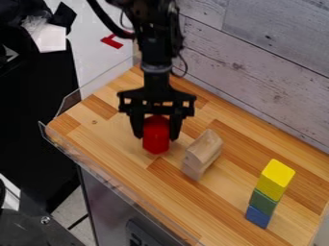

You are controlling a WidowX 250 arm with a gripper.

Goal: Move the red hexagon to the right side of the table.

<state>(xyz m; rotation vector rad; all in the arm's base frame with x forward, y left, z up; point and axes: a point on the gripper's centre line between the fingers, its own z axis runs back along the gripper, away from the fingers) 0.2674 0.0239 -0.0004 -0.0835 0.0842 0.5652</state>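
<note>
The gripper (156,132) hangs down over the left half of the wooden table (103,139), with one finger on each side of the red hexagon (155,137). Both fingers lie close against the red block, and its lower end shows below their tips. Whether the block touches the table or hangs just above it, I cannot tell.
Just right of the gripper stands a plain wooden block (202,153). Farther right is a stack with a yellow block (275,179) on top, a green block (263,202) and a blue block (258,217). A wood-plank wall (257,62) runs behind the table.
</note>
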